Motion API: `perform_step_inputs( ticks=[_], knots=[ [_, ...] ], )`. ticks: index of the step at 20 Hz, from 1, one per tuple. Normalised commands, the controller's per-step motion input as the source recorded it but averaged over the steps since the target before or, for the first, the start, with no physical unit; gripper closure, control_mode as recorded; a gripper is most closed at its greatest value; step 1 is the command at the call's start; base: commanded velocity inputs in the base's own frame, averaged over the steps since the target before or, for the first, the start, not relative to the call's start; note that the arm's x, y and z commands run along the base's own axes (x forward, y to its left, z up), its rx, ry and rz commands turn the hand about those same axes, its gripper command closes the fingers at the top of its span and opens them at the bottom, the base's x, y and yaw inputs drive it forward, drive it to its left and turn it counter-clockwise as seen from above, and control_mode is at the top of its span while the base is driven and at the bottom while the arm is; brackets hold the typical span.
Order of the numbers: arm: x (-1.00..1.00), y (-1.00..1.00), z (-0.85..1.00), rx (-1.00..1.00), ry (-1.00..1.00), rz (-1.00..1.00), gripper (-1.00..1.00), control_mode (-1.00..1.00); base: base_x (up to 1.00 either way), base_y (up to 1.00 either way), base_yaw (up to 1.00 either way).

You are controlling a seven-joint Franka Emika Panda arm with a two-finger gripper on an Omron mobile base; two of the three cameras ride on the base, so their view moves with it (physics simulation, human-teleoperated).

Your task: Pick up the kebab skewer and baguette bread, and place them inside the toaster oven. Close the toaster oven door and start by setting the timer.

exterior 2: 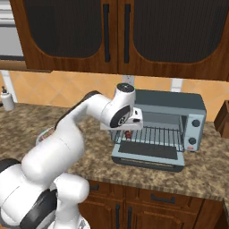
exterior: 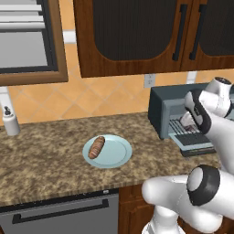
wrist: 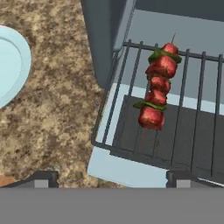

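Skewer loaded on the rack; bread not yet moved.

On the worktop [exterior: 45, 155], the baguette bread [exterior: 96, 147] lies on its plate [exterior: 118, 155], awaiting pickup. Rightward, the toaster oven door [exterior 2: 150, 156] lies open for loading; the kebab skewer [wrist: 158, 86] rests across the wire rack [wrist: 197, 131], under the hand [wrist: 113, 178] with fingers spread apart, empty.

Plate [wrist: 11, 61] cut by left edge
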Motion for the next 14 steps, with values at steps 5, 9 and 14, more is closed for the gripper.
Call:
perform_step_inputs(
  ticks=[5, 9, 14],
  knots=[
    [-1.00, 0.94, 0.19, 0.00, 0.00, -0.23, -1.00, -1.00, 0.00, 0.00, 0.00],
    [-0.79, 1.00, 0.01, 0.00, 0.00, -0.31, -1.00, -1.00, 0.00, 0.00, 0.00],
    [-0.40, 1.00, 0.00, 0.01, 0.02, -0.27, -1.00, -1.00, 0.00, 0.00, 0.00]
  ],
)
